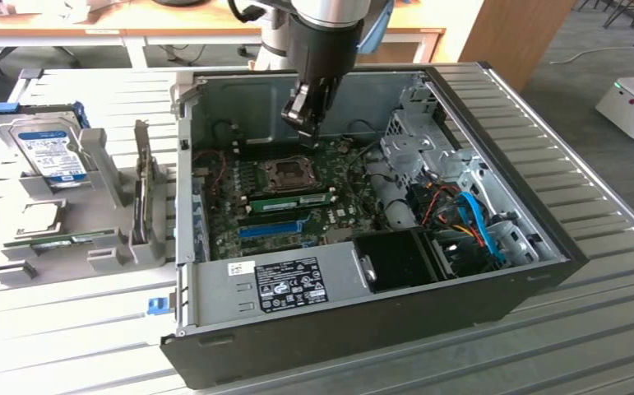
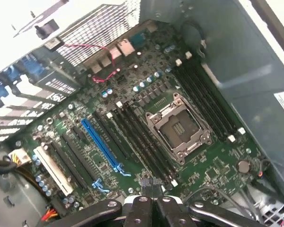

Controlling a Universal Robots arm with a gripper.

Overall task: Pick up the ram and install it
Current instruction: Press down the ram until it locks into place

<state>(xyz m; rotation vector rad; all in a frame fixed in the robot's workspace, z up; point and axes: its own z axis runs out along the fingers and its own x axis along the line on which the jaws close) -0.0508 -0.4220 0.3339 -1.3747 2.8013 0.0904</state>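
Ram (image 1: 293,200) apparently seated on motherboard (image 1: 328,216) inside case (image 1: 536,247), beneath gripper (image 1: 301,115).

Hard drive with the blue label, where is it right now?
In the exterior view the hard drive stands in a grey holder on the table, on that view's left, outside the open computer case.

The arm (image 1: 317,33) is a thick round tube with a silvery grey upper section, a black lower sleeve and a blue cap on the side toward the exterior view's right. A black cable loops off its upper part. Below the sleeve hangs the claw (image 1: 301,122), a black, narrow, angular block tapering downward. In the wrist view the claw (image 2: 151,204) shows black metal linkage bars fanning outward, joined by round silver screws, with a pale plate behind the middle links.
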